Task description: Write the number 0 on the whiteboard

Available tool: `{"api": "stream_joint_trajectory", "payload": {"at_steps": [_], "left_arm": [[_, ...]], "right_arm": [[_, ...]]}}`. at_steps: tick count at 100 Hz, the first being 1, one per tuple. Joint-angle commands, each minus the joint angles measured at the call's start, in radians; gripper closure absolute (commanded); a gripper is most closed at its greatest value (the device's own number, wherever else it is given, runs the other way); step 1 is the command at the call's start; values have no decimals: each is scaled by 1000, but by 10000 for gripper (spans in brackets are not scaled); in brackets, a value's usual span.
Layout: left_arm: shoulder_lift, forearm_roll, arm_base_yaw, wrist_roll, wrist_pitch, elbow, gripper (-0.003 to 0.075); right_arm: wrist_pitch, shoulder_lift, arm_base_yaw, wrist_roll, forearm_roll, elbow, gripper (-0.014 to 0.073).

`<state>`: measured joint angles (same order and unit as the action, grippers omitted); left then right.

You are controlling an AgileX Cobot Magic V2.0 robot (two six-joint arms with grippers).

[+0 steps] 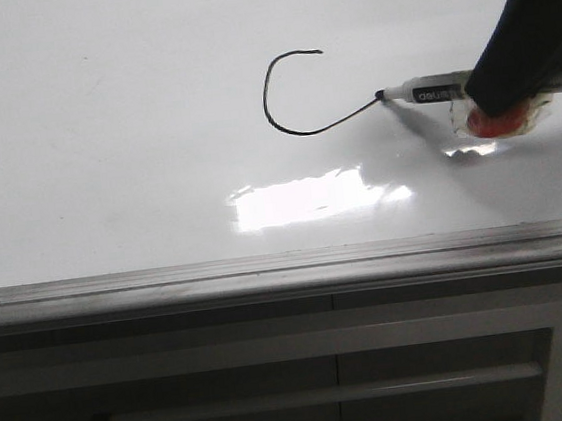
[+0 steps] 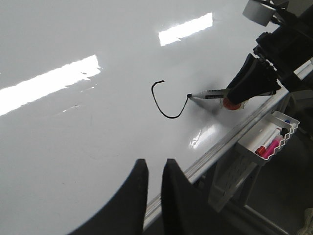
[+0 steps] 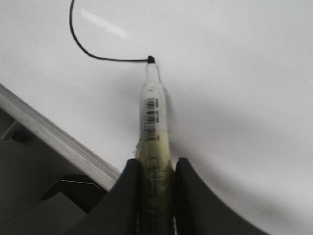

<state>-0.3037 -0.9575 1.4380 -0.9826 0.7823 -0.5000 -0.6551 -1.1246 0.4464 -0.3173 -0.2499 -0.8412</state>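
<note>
The whiteboard [image 1: 103, 139] is glossy white and fills most of the front view. On it the number 0 shows as a thin black hooked curve [image 1: 269, 111], open on its right side. A white marker [image 1: 429, 89] lies low over the board with its black tip touching the lower end of the curve [image 3: 83, 49]. My right gripper [image 3: 156, 164] is shut on the marker's barrel [image 3: 152, 112]; in the front view it comes in from the upper right [image 1: 510, 96]. My left gripper [image 2: 154, 164] hovers over bare board near the front edge, its fingers almost together with nothing between them.
A grey metal edge strip [image 1: 267, 272] runs along the board's front. Below it is a dark panel with a long bar handle [image 1: 321, 397]. A white tray [image 2: 271, 139] with markers hangs off the board's edge. A bright glare patch [image 1: 310, 197] sits below the curve.
</note>
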Motion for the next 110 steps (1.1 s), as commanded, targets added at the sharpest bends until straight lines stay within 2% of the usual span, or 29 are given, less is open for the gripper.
{"api": "stream_joint_trajectory", "payload": {"at_steps": [1, 12, 41, 80, 98, 110], "left_arm": [[-9, -42, 6, -11, -51, -23, 680], [-9, -42, 6, -11, -51, -23, 680], [-9, -42, 6, -11, -70, -23, 680], [-9, -42, 6, -11, -70, -23, 680], [-9, -42, 6, -11, -70, -23, 680], [-9, -42, 6, -11, -75, -23, 679]], "right_arm": [[78, 17, -8, 31, 35, -42, 640], [119, 11, -8, 40, 35, -65, 640], [103, -67, -5, 42, 34, -144, 641], [105, -130, 102, 42, 34, -157, 641], [96, -103, 104, 44, 34, -187, 641], [64, -26, 153, 31, 34, -269, 641]]}}
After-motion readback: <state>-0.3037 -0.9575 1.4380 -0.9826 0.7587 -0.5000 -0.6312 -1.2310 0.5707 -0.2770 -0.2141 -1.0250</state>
